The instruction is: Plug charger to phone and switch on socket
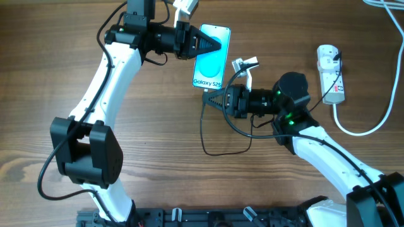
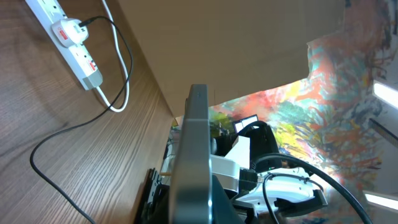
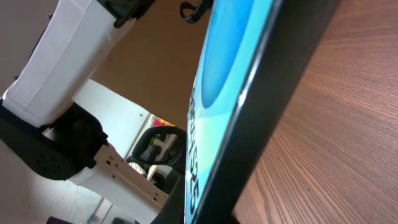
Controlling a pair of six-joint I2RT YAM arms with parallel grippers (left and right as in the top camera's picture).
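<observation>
Desk [image 1: 158,157], wood, holding:
- Phone [image 1: 211,66]: near the middle of the back edge, turquoise screen up, "Galaxy S25" at its foot.
- Left gripper [image 1: 214,44]: clamped on the phone's top end; the wrist view shows the phone edge-on between its fingers.
- Right gripper [image 1: 209,99]: fingers together, tip at the phone's foot; whether it pinches the cable end, cannot tell.
- Charger [image 1: 204,132]: black cable looping from that tip toward the front edge.
- Socket [image 1: 332,82]: white, near the right edge, with a white cord [image 1: 360,131].
</observation>
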